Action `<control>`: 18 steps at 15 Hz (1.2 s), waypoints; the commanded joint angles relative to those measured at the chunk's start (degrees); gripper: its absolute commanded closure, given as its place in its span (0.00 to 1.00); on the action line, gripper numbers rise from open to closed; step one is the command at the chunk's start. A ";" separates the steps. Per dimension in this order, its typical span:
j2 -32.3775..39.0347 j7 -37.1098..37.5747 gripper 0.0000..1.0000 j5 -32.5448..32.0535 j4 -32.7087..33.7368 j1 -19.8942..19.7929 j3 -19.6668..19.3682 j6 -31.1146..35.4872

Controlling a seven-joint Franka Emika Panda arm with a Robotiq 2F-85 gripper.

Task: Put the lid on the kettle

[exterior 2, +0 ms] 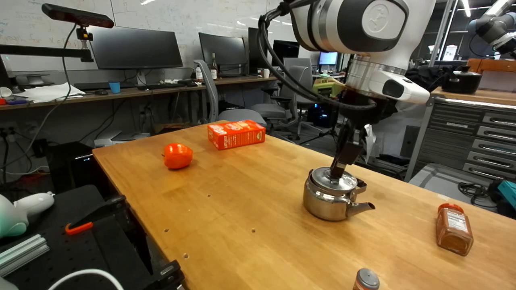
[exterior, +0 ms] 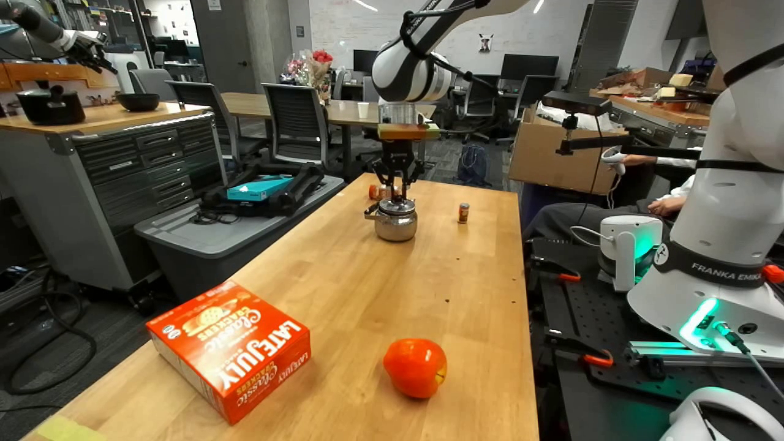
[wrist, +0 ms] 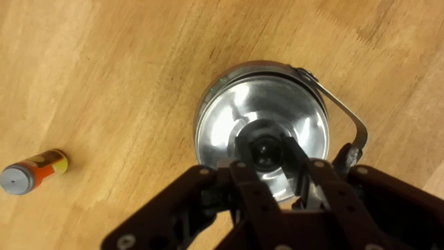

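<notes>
The silver kettle (exterior: 395, 228) stands upright on the wooden table in both exterior views (exterior 2: 325, 206). In the wrist view its body (wrist: 256, 66) shows as a rim beyond the lid, with the handle to the right. The silver lid (exterior 2: 322, 180) lies on the kettle's top opening; it also shows in the wrist view (wrist: 249, 99). A thin dark gap shows along its far edge there, and I cannot tell if it is fully seated. My gripper (wrist: 265, 144) points down, its fingers closed on both sides of the dark knob. The fingertips (exterior 2: 337, 173) partly hide the knob.
A small spice bottle (wrist: 34, 172) stands near the kettle, also in an exterior view (exterior: 463, 213). A larger spice jar (exterior 2: 454, 230) lies on the spout side. An orange-red cracker box (exterior: 229, 349) and a red tomato-like ball (exterior: 415, 367) are further along the table.
</notes>
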 commanded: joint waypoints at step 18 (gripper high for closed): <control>-0.70 -4.19 0.93 0.10 0.23 1.33 1.13 0.67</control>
